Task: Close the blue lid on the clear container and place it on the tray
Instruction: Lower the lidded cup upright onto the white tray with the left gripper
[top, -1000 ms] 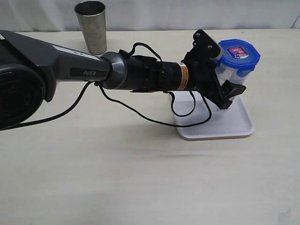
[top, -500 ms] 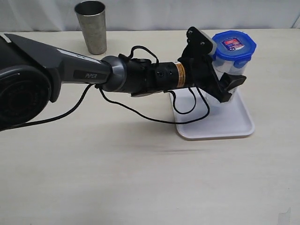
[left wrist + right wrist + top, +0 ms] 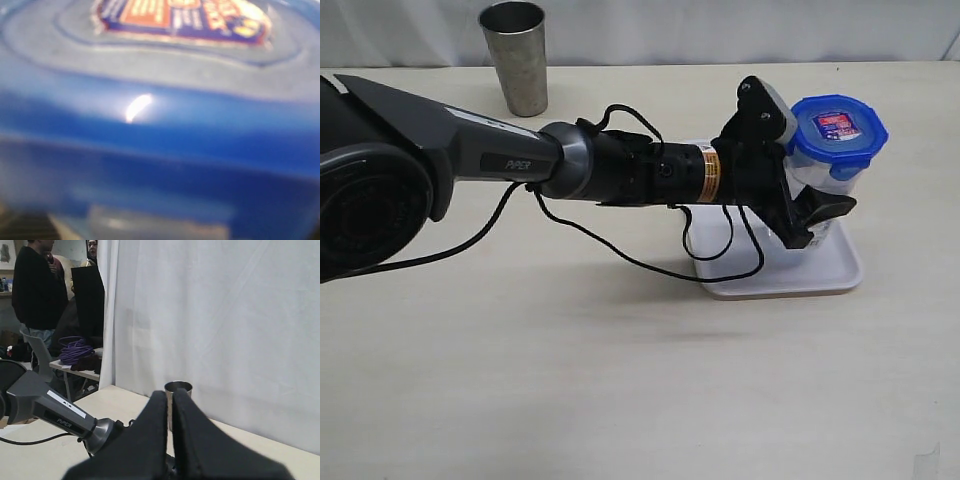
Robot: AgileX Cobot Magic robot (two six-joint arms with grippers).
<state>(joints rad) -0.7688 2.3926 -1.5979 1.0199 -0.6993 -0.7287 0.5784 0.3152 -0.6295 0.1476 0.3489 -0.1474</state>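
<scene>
My left gripper point(image 3: 807, 190) reaches in from the left of the exterior view to the right of centre, its jaws set wide around the clear container point(image 3: 820, 180) and gripping its sides just under the rim. The blue lid point(image 3: 838, 130) sits on top of the container with its sticker point(image 3: 837, 125) facing up. The flaps I can see hang down against the rim, so I judge the closing step done, though I cannot tell whether all four have snapped. In my left wrist view the lid point(image 3: 160, 125) fills the frame, blurred and very close. The container leans a little and is over the far right part of the tray point(image 3: 820, 275), which lies flat on the desk point(image 3: 620, 380) at the right of the frame. My gripper hides the container's base, so I cannot tell whether it touches the tray or hangs just above it. What is left, as I judge it, is to stand it upright on the tray, let go and draw back. My right gripper point(image 3: 169, 392) is closed with nothing in it and is out of the exterior view. The steel cup point(image 3: 515, 55) stands at the upper left, well apart.
</scene>
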